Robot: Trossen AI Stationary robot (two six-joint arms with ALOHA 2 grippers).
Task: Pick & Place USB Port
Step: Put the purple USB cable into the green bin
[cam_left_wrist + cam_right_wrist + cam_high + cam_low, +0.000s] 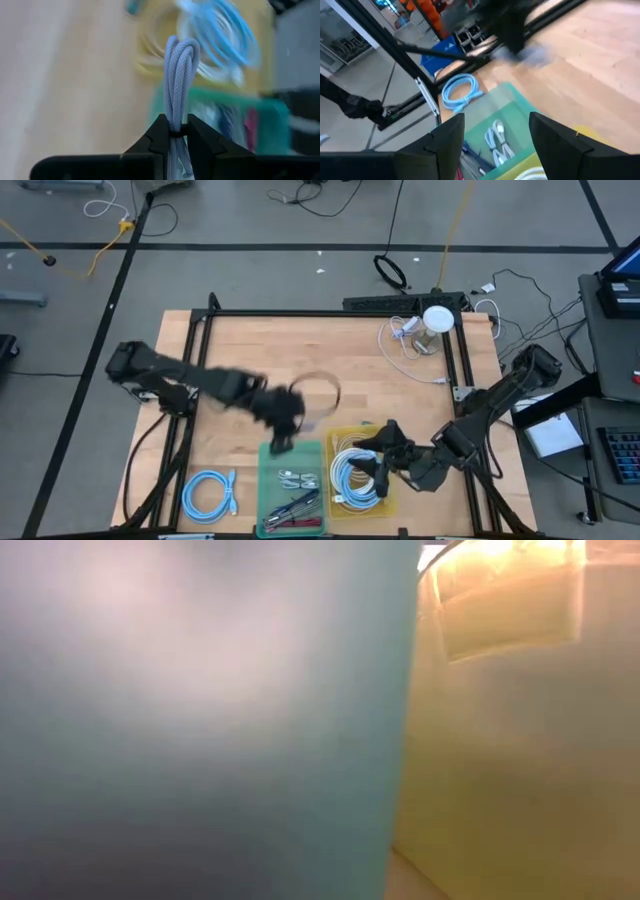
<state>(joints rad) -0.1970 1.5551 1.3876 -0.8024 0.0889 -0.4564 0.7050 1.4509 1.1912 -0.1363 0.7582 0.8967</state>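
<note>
My left gripper (283, 430) hangs over the table's middle, just at the far edge of the green bin (292, 490), and is shut on a pale lavender braided cable (181, 55). A thin loop of cable (325, 377) shows beside it in the high view. My right gripper (378, 462) hovers open over the yellow bin (392, 502), which holds a blue-and-white cable coil (352, 470). In the right wrist view its fingers (447, 137) stand wide apart above the green bin (507, 107). My left gripper (175, 131) pinches a folded bundle of the lavender cable (175, 120) between its two fingers, several strands side by side. The fingers lie across the strands. The cable's folded bend (182, 47) sticks out past the fingertips, above the bins.
The green bin holds white cables (297, 477) and dark and red items (295, 508). A blue cable coil (208, 492) lies on the table left of it. A white round object and white cord (432, 322) sit at the far right corner. Bin walls (200, 720) fill the low view.
</note>
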